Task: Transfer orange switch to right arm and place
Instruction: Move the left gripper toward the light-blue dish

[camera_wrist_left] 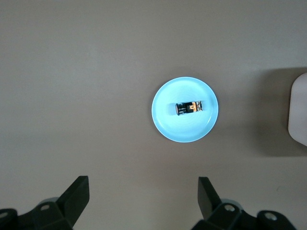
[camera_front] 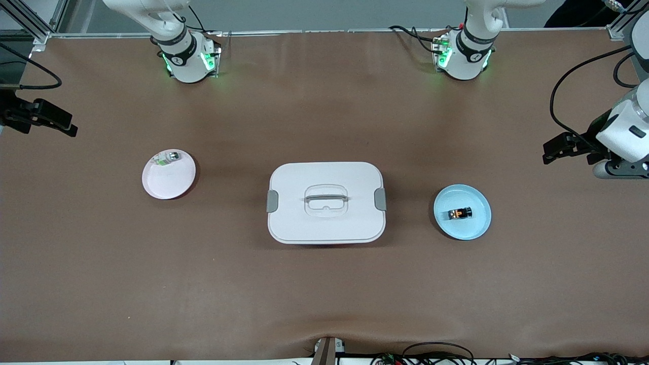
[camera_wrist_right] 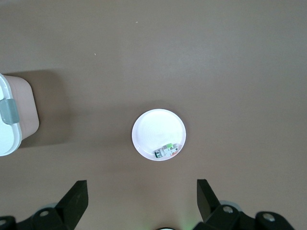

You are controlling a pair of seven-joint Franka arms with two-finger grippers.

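The orange switch (camera_front: 460,213) (camera_wrist_left: 189,107), a tiny black block with an orange part, lies in the middle of a light blue plate (camera_front: 476,228) (camera_wrist_left: 165,124) toward the left arm's end of the table. My left gripper (camera_wrist_left: 142,186) hangs high above the table beside that plate, open, with nothing between its fingers. In the front view it shows at the edge (camera_front: 560,148). My right gripper (camera_wrist_right: 140,187) also hangs high, open and empty, over the table by a pale pink plate (camera_front: 170,185) (camera_wrist_right: 151,125).
A white lidded box with a handle and grey clasps (camera_front: 326,203) (camera_wrist_left: 298,115) (camera_wrist_right: 9,129) stands mid-table between the two plates. A small clear-green-and-silver piece (camera_front: 169,158) (camera_wrist_right: 167,151) lies near the pale plate's rim. Cables run along the table's edges.
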